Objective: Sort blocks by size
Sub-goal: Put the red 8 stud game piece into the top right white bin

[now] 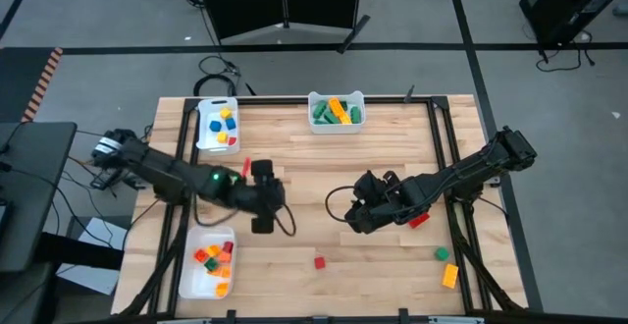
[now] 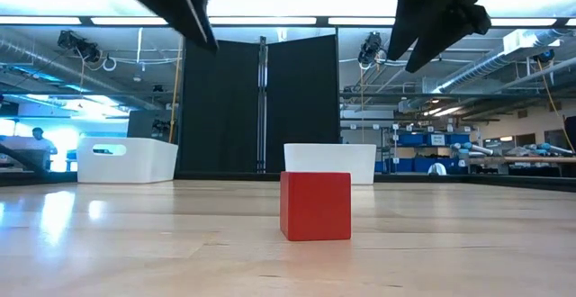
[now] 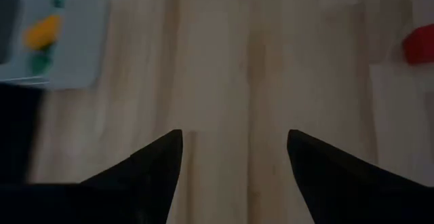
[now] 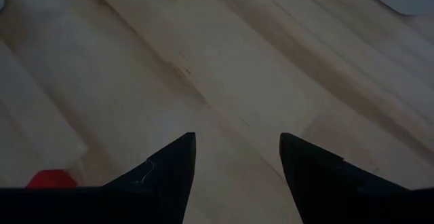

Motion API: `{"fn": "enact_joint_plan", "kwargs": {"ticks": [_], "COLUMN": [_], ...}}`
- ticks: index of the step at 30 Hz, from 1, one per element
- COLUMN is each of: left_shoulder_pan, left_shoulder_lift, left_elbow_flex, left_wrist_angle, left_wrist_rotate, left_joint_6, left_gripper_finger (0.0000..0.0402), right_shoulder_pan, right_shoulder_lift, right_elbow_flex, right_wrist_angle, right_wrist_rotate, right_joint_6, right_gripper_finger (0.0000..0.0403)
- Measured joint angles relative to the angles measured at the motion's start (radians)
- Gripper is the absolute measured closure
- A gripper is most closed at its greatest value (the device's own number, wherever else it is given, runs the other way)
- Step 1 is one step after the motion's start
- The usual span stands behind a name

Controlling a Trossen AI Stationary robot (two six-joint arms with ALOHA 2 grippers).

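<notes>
Loose blocks lie on the wooden table: a small red cube point(image 1: 319, 262) near the front middle, which stands large in the low view point(image 2: 315, 205). Another red block point(image 1: 420, 221) lies by my right arm. A green block point(image 1: 442, 254) and an orange one point(image 1: 449, 276) lie at the front right. My left gripper point(image 1: 263, 224) point(image 3: 234, 139) hangs open above bare wood, left of the middle. My right gripper point(image 1: 355, 218) point(image 4: 237, 139) hangs open above bare wood, right of the middle. Nothing is between either pair of fingers.
Three white trays hold blocks: one at the far left point(image 1: 216, 126) with blue, yellow and red, one at the far middle point(image 1: 336, 112) with green and orange, one at the near left point(image 1: 208, 260) with orange, red and green. A small red piece point(image 1: 246, 167) lies near my left arm.
</notes>
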Motion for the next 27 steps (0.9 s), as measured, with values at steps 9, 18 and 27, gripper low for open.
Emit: {"fn": "enact_joint_plan", "kwargs": {"ticks": [9,18,27], "left_shoulder_pan": [0.143,0.244,0.411], "left_shoulder_lift": [-0.295,-0.481,-0.61], "left_elbow_flex": [-0.421,-0.538,-0.626], "left_wrist_angle": [0.372,0.408,0.437], "left_wrist_rotate": [0.154,0.175,0.289], "left_joint_6": [0.035,0.08,0.182], "left_gripper_finger": [0.0126,0.0126,0.0126], "right_shoulder_pan": [-0.001,-0.003,-0.005], "right_shoulder_lift": [0.0,0.0,0.0], "right_elbow_flex": [0.0,0.0,0.0], "right_wrist_angle": [-0.03,-0.255,-0.434], "right_wrist_rotate": [-0.005,-0.018,-0.169], "right_joint_6": [0.064,0.409,0.968], "right_gripper_finger": [0.0178,0.015,0.0098]}}
